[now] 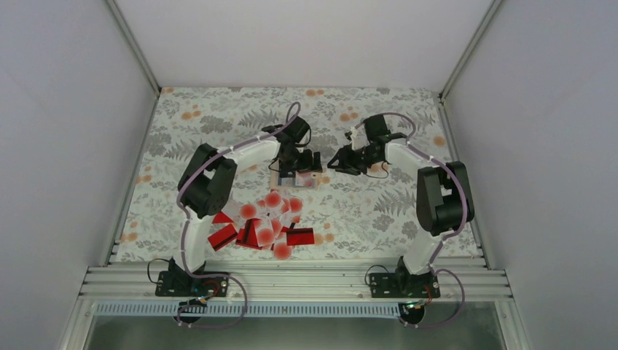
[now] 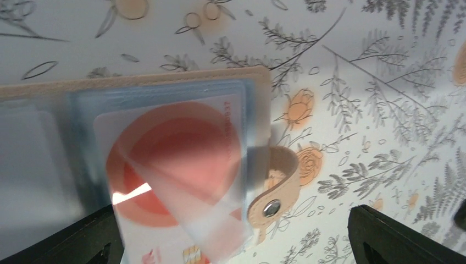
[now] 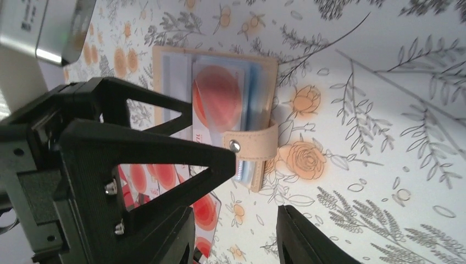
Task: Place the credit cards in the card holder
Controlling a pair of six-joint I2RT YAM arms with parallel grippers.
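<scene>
The tan card holder (image 1: 304,181) lies open on the floral cloth, its clear sleeves up. A white card with a big red dot (image 2: 170,159) sits in a sleeve, its lower end within the holder. The snap strap (image 2: 275,190) curls at the holder's right edge. My left gripper (image 2: 236,245) hovers right over the holder (image 2: 137,82), wide open, fingers on either side of the card. To the right of the holder (image 3: 220,93), my right gripper (image 3: 236,242) stands apart from it, open and empty. The loose credit cards (image 1: 266,226) lie heaped nearer the arm bases.
The left arm's black fingers (image 3: 137,143) fill the left of the right wrist view. A few dotted cards (image 3: 211,212) show behind them. White walls close the cloth (image 1: 218,124) in on three sides; an aluminium rail (image 1: 291,281) runs along the near edge.
</scene>
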